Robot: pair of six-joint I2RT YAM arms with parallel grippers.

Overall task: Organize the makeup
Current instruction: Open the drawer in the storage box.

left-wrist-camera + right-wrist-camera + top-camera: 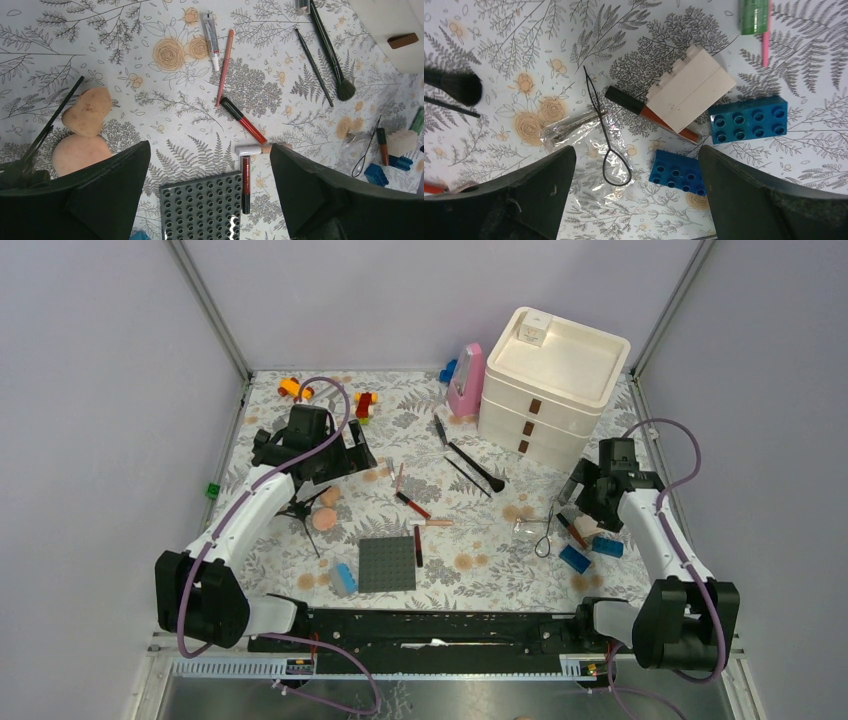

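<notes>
My left gripper (209, 150) hangs with its jaws spread wide and holding nothing. Between them lie a red-and-black lipstick (243, 120), a pale stick (252, 149) and the grey studded plate (207, 210), and two peach puffs (86, 111) sit just outside one finger. My right gripper (636, 150) is equally wide and empty, with crumpled clear wrap (569, 131) and a thin wire loop (607, 146) between its jaws, and a second red-and-black stick (629, 102) just ahead, partly under a white brick (689, 92).
</notes>
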